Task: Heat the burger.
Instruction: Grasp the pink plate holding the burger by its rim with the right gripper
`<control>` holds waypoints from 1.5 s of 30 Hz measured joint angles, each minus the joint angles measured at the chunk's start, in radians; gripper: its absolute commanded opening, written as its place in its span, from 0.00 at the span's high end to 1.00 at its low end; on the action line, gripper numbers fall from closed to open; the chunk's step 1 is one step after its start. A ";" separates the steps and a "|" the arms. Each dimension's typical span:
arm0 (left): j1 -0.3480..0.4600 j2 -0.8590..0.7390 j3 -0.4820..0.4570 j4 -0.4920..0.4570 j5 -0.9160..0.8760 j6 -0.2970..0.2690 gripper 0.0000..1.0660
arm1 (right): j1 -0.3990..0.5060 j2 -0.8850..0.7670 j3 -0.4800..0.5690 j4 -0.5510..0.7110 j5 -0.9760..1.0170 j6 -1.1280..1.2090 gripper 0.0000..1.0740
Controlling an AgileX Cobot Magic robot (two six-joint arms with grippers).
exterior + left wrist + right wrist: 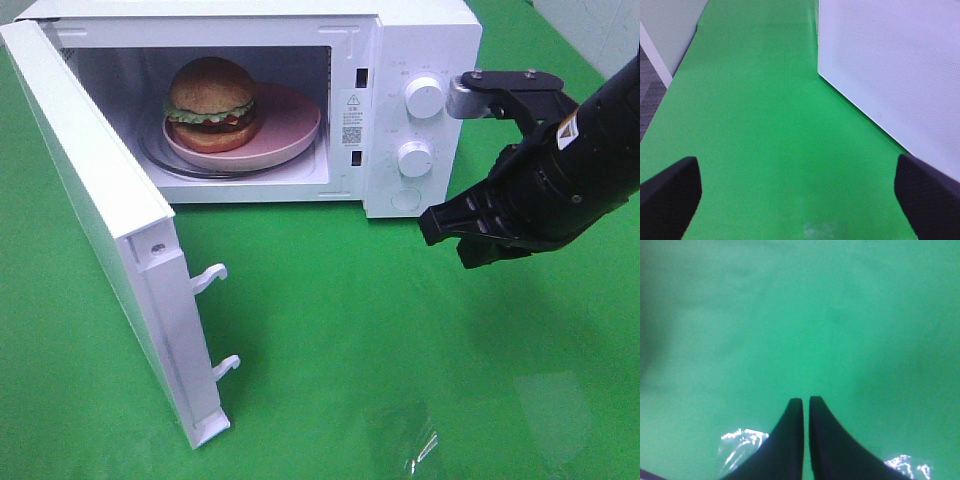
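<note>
Burger (211, 95) on pink plate (295, 125) sits in the open microwave (420, 40), ready for heating; right claw (440, 228), pinched shut and empty, hovers just beside its dials (424, 98); left claw (797, 172) gapes wide.

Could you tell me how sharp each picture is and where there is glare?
Exterior high view: sharp and evenly lit, one small glare patch on the green cloth; right wrist view: hazy and soft, bright reflections beside the shut right fingers; left wrist view: left fingers blurred up close, microwave fairly clear.
</note>
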 measured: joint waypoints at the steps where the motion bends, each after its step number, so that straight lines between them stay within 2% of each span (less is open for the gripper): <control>1: 0.000 0.000 0.000 0.000 0.000 0.000 0.08 | 0.000 0.000 0.000 0.000 0.000 0.000 0.95; 7: 0.000 0.000 0.000 0.000 0.000 0.000 0.08 | 0.000 0.000 -0.069 0.000 0.091 -0.188 0.95; 10: 0.000 0.000 0.000 0.000 0.000 0.000 0.08 | 0.000 0.000 -0.102 0.000 0.107 -0.358 0.94; 11: 0.000 0.000 0.000 0.000 0.000 0.000 0.08 | 0.000 0.000 -0.104 0.000 0.108 -0.459 0.94; 13: 0.000 0.000 0.000 0.000 0.000 0.000 0.08 | 0.000 0.000 -0.104 0.000 0.108 -0.459 0.94; 14: 0.000 0.000 0.000 0.000 0.000 0.000 0.08 | 0.000 0.000 -0.105 0.000 0.112 -0.562 0.93; 15: 0.000 0.000 0.000 0.000 0.000 0.000 0.08 | 0.000 0.000 -0.105 0.000 0.112 -0.562 0.93; 17: 0.000 0.000 0.000 0.000 0.000 0.000 0.08 | 0.000 0.000 -0.106 -0.002 0.112 -0.797 0.93; 18: 0.000 0.000 0.000 0.000 0.000 0.000 0.08 | 0.000 0.000 -0.106 -0.002 0.112 -0.797 0.93; 21: 0.000 0.000 0.000 0.000 0.000 0.000 0.08 | 0.000 0.000 -0.107 -0.035 0.111 -1.007 0.90; 25: 0.000 0.000 0.000 0.000 0.000 0.000 0.08 | 0.000 0.000 -0.107 -0.083 0.111 -1.147 0.86; 28: 0.000 0.000 0.000 0.000 0.000 0.000 0.08 | 0.000 0.000 -0.107 -0.118 0.109 -1.170 0.84; 30: 0.000 0.000 0.000 0.000 0.000 0.000 0.08 | 0.000 0.000 -0.107 -0.162 0.097 -1.175 0.68; 31: 0.000 0.000 0.000 0.000 0.000 0.000 0.08 | 0.000 0.000 -0.107 -0.162 0.097 -1.175 0.68; 32: 0.000 0.000 0.000 0.000 0.000 0.000 0.08 | 0.000 0.000 -0.107 -0.177 0.087 -1.176 0.58; 33: 0.000 0.000 0.000 0.000 0.000 0.000 0.08 | 0.000 0.000 -0.107 -0.177 0.087 -1.176 0.58; 34: 0.000 0.000 0.000 0.000 0.000 0.000 0.08 | 0.000 0.000 -0.107 -0.184 0.067 -1.176 0.45; 35: 0.000 0.000 0.000 0.000 0.000 0.000 0.08 | 0.000 0.000 -0.107 -0.184 0.067 -1.176 0.45; 36: 0.000 0.000 0.000 0.000 0.000 0.000 0.08 | 0.000 0.000 -0.107 -0.185 0.041 -1.167 0.34; 37: 0.000 0.000 0.000 0.000 0.000 0.000 0.08 | 0.000 0.000 -0.107 -0.185 0.041 -1.167 0.34; 38: 0.000 0.000 0.000 0.000 0.000 0.000 0.08 | 0.007 0.000 -0.107 -0.195 0.012 -1.148 0.23; 39: 0.000 0.000 0.000 0.000 0.000 0.000 0.08 | 0.007 0.000 -0.107 -0.195 0.012 -1.148 0.23; 40: 0.000 0.000 0.000 0.000 0.000 0.000 0.08 | 0.023 0.000 -0.107 -0.211 -0.010 -1.118 0.17; 45: 0.000 0.000 0.000 0.000 0.000 0.000 0.08 | 0.071 0.000 -0.108 -0.262 -0.030 -1.072 0.15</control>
